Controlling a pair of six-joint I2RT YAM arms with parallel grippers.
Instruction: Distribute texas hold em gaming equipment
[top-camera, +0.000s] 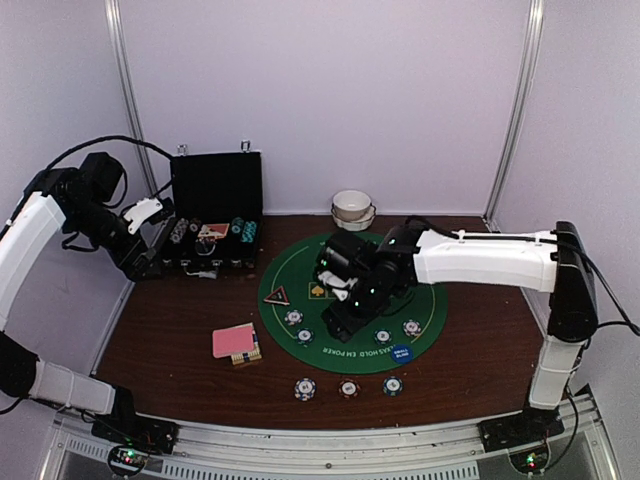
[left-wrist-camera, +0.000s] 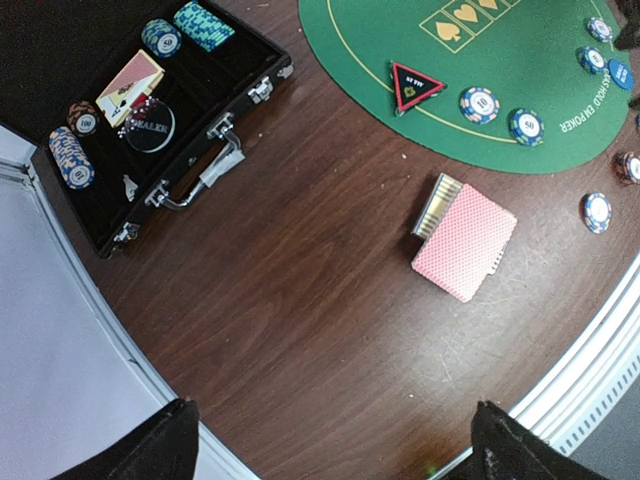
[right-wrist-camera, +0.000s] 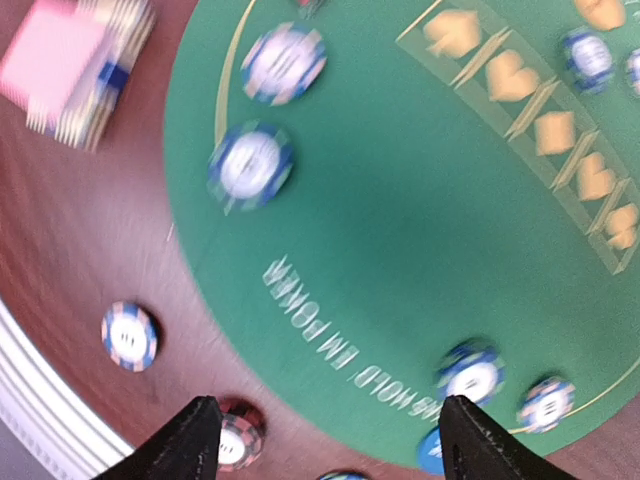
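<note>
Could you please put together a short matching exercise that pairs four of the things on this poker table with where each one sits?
Things:
1. red triangular marker
2. deck of cards
3. white bowls
4. row of three chips

Places:
a. by the back wall, beyond the green mat
b. on the mat, at its left side
c. on the table, in front of the mat
d. on the table, left of the mat

Pairs: 1-b; 2-d; 3-a; 4-c.
</note>
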